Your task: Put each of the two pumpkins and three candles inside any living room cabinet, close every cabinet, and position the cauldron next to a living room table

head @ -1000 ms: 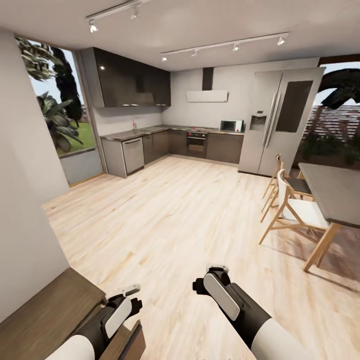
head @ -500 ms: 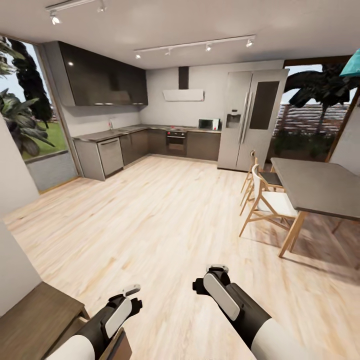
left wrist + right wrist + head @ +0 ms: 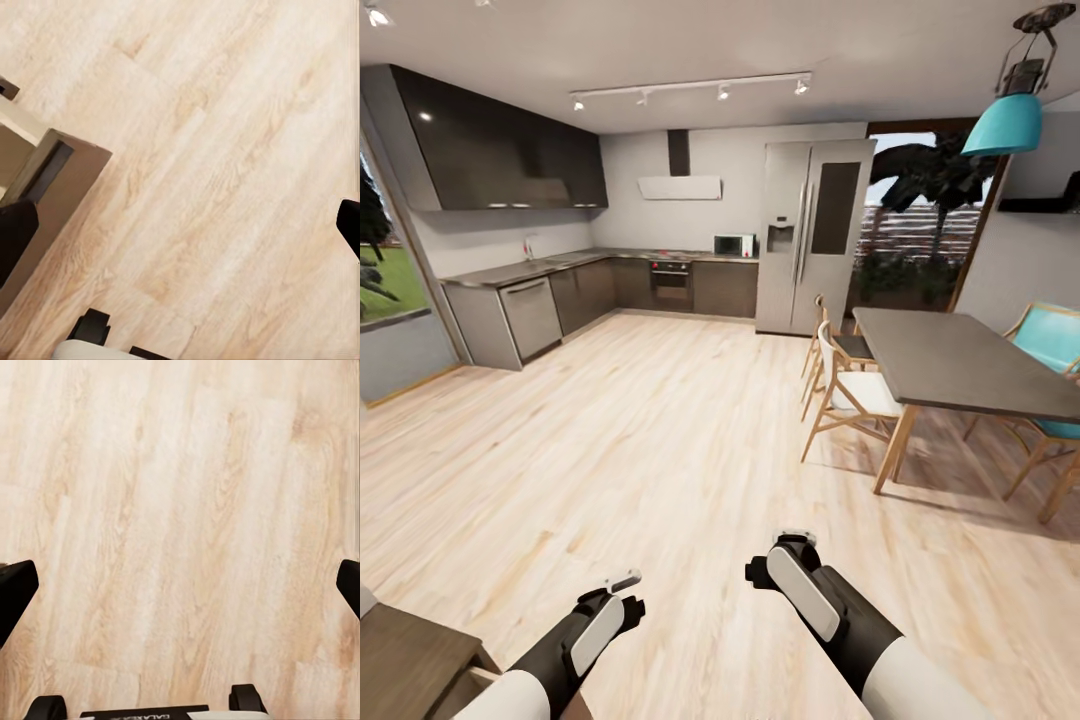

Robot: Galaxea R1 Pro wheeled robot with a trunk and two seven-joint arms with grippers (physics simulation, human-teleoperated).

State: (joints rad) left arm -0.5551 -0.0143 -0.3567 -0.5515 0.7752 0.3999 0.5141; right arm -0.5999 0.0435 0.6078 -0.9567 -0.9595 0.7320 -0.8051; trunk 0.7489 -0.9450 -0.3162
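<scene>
Pale, grainy wood-plank floor (image 3: 660, 450) runs to a dark glossy kitchen with a steel double-door fridge (image 3: 812, 235). A grey matte table (image 3: 950, 360) with slanted wooden legs stands right, pale wooden chairs (image 3: 840, 390) alongside, a teal lamp (image 3: 1000, 122) above. The dark brown wooden cabinet (image 3: 405, 665) corner sits at lower left. The left gripper (image 3: 622, 590) and right gripper (image 3: 792, 545) hang empty, fingers spread wide. Lettering on the right wrist reads GALAXEA, upside down.

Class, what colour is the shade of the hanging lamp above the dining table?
Teal-blue; the lamp shade shows best in the head view.
</scene>
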